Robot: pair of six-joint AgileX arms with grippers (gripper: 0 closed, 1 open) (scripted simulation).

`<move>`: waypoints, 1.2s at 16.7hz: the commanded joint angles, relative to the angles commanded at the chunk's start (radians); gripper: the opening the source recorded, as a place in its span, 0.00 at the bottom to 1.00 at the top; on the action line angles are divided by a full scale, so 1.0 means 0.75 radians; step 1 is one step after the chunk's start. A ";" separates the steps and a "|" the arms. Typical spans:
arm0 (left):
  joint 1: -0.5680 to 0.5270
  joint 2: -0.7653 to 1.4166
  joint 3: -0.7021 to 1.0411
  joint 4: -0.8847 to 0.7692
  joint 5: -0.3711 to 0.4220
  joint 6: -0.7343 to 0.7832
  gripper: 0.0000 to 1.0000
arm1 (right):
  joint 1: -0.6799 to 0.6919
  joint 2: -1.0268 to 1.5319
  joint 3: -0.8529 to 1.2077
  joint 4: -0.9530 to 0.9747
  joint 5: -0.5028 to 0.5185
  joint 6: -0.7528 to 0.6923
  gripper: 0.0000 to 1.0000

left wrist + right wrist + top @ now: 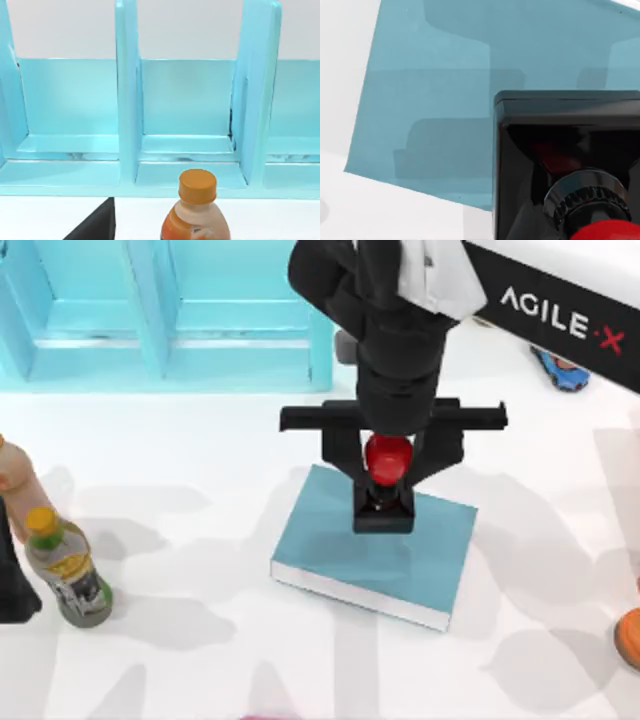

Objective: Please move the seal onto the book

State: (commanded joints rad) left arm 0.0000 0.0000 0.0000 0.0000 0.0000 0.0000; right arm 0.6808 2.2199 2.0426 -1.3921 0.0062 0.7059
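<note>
Standing upright on the book (340, 555), near its far edge, the seal (385, 485) points its red knob straight up. The right pincer (388, 462) grips that knob from above; the book's long axis runs slightly skewed across the desk (200, 500).

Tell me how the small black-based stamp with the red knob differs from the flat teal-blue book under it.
The seal is far smaller than the book. The seal stands upright, a glossy red knob on a black square block; the book lies flat, a plain teal cover with white page edges. The right gripper brackets the seal's knob; the book lies free on the white table. Both sit near the table's middle, the seal over the book's cover.
</note>
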 joint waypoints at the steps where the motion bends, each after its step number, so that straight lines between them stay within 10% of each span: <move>1: 0.000 0.000 0.000 0.000 0.000 0.000 1.00 | 0.000 0.000 0.000 0.000 0.000 0.000 0.45; 8: 0.000 0.000 0.000 0.000 0.000 0.000 1.00 | 0.000 0.000 0.000 0.000 0.000 0.000 0.98; 20: 0.000 0.000 0.000 0.000 0.000 0.000 1.00 | -0.001 0.008 0.057 -0.049 0.000 -0.001 1.00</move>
State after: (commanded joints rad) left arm 0.0000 0.0000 0.0000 0.0000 0.0000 0.0000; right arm 0.6804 2.2256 2.0852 -1.4288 0.0061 0.7051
